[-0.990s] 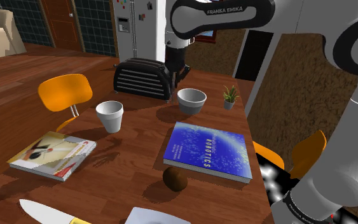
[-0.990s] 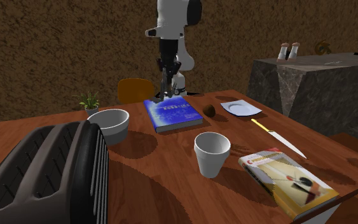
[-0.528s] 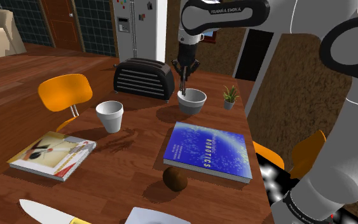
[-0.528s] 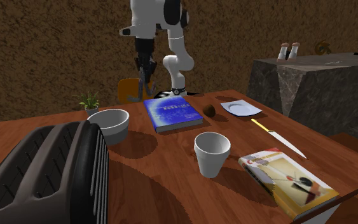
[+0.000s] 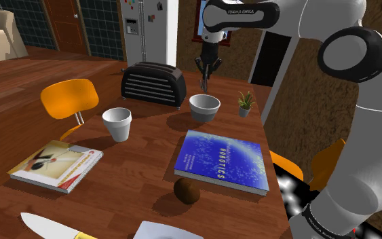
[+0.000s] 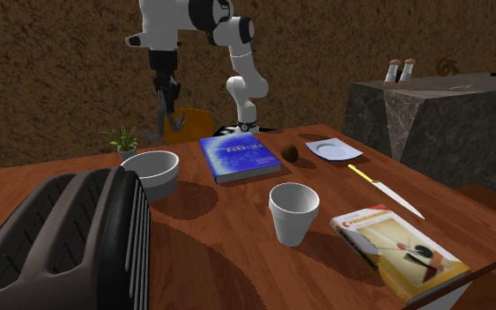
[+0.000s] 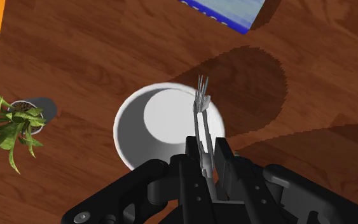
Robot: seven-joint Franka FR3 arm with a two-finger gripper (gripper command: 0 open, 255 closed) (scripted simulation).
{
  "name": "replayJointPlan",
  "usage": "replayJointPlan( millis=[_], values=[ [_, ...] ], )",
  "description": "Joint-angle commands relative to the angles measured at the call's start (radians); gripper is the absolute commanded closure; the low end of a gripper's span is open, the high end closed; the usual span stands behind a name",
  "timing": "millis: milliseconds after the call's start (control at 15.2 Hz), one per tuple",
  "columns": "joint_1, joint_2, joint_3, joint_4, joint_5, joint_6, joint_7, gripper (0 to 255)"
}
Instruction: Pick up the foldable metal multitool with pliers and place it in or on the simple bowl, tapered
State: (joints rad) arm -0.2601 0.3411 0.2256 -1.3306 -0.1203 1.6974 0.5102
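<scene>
My black gripper (image 5: 207,70) hangs above the white tapered bowl (image 5: 204,113), shut on a slim grey metal multitool (image 5: 205,85) that points down toward it. In the second exterior view the gripper (image 6: 164,92) and multitool (image 6: 160,120) stand well above the bowl (image 6: 158,183), a little behind it. In the wrist view the fingers (image 7: 224,156) clasp the multitool (image 7: 200,118), whose plier tip lies over the bowl's (image 7: 130,127) rim, on the side away from the plant. The tool does not touch the bowl.
On the wooden table (image 5: 148,149) lie a blue book (image 5: 223,161), a white cup (image 5: 117,123), a black toaster (image 5: 153,83), a small potted plant (image 5: 245,102), a magazine (image 5: 55,165), a brown ball (image 5: 186,191), a knife (image 5: 47,227) and a plate (image 6: 332,150). An orange chair (image 5: 70,97) stands beside the table.
The arm has carried the multitool from above the blue book to above the bowl, leftward in the second exterior view. The grip stayed shut.
</scene>
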Motion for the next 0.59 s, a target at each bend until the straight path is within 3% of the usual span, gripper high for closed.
replayJointPlan(
  millis=[0,264,528],
  values=[
    [-0.021,0.044,-0.013,0.073,-0.003,-0.027,-0.042,255],
    [-0.049,0.128,-0.031,0.209,-0.009,-0.076,-0.099,255],
    [-0.055,0.111,-0.031,0.129,-0.006,-0.013,-0.096,255]
  ],
)
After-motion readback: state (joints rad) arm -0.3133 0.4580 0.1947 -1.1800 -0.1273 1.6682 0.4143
